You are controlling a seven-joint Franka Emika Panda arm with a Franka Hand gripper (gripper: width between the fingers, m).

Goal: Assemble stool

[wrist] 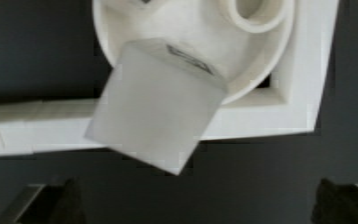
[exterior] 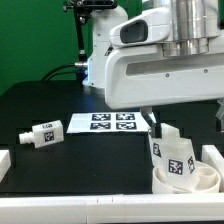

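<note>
Wrist view: the jaws stand apart with nothing between them; only their dark fingertips (wrist: 48,205) show at the frame's edge.
Seat ring: the seat ring (wrist: 167,35) sits pressed into a white corner fence (wrist: 286,118), at the near corner on the exterior view's right.
Mounted leg: a mounted leg (wrist: 155,112) rises out of the ring with its long axis tilted. Its free end aims at the gap between the jaws but stops short of them, untouched.
Other legs: in the exterior view a second leg may stand behind the first in the ring, but the blur there leaves that uncertain.
Loose leg: a loose leg (exterior: 42,135) lies on its side on the dark surface (exterior: 60,100), its long axis running roughly across the exterior view. It is well apart from the ring, on that view's left, beyond the marker board (exterior: 110,122).
Key relation: judging by the task, the loose leg is probably the next part wanted. It lies far to the exterior view's left of the jaws, so a long sideways carry comes before any grasp, and the jaws should be turned to close across its short width.
Arm pose: the arm (exterior: 160,60) hangs over the exterior view's right, wrist pointing down above the ring and clear of the parts.
</note>
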